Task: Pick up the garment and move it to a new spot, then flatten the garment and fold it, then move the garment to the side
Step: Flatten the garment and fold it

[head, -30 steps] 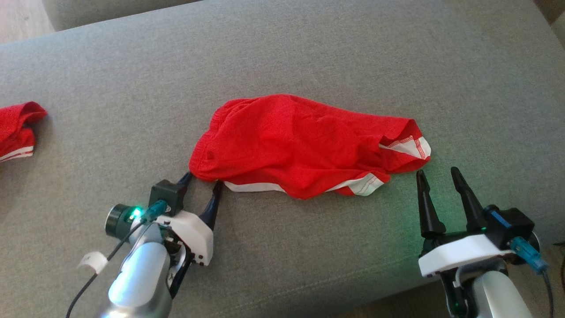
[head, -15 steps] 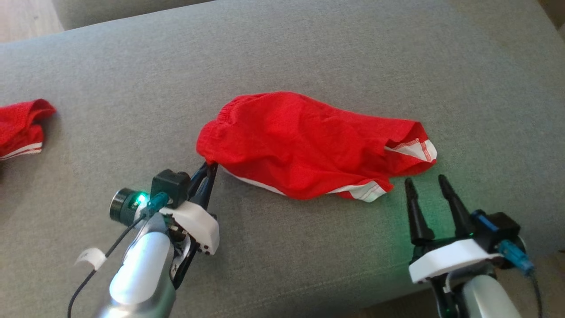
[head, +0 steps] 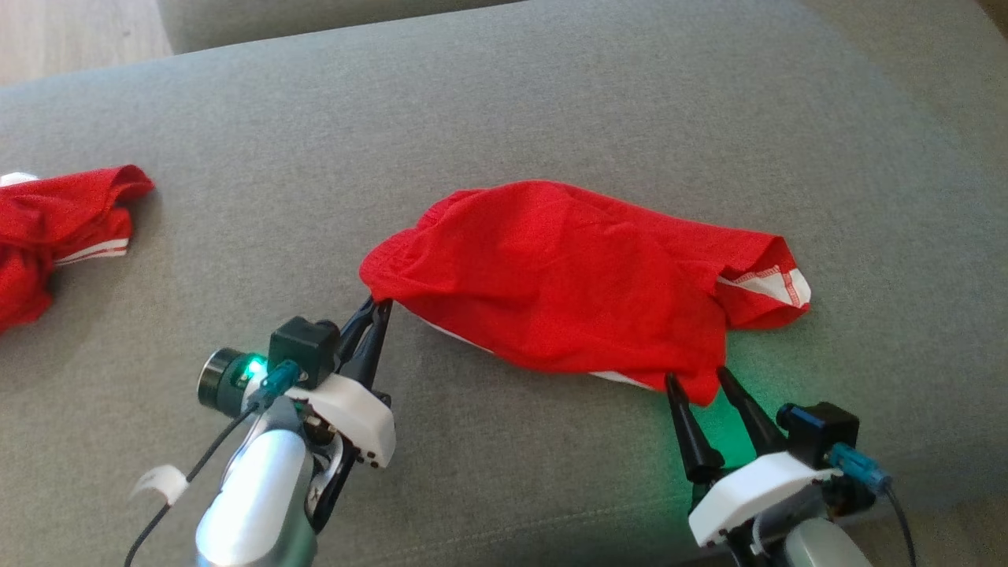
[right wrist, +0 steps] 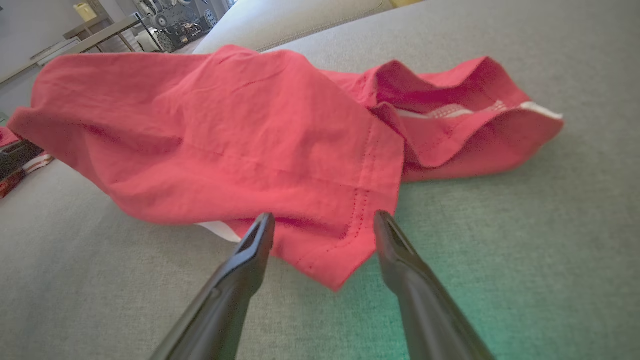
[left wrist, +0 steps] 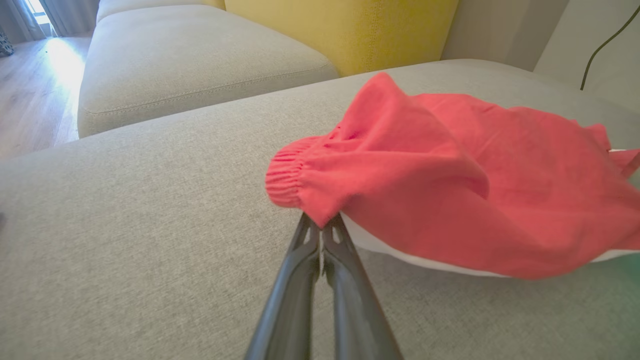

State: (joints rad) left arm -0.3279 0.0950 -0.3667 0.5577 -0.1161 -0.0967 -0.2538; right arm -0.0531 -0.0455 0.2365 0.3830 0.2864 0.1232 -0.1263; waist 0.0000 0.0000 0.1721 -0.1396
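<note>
The left gripper (head: 376,305) has just clamped shut on the waistband corner of the red shorts (head: 567,283), lifting that end off the grey sofa cushion (head: 551,94), while the right gripper (head: 695,375), jaws apart, has moved astride a hem corner, so a two-handed lift seems close.

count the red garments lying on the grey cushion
2. One red fabric garment with white trim at the head view's centre; a second crumpled red garment at its far left, partly cut off; more may lie outside view.

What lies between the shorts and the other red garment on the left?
Bare grey cushion separates the shorts from the other garment, as the head view shows.
</note>
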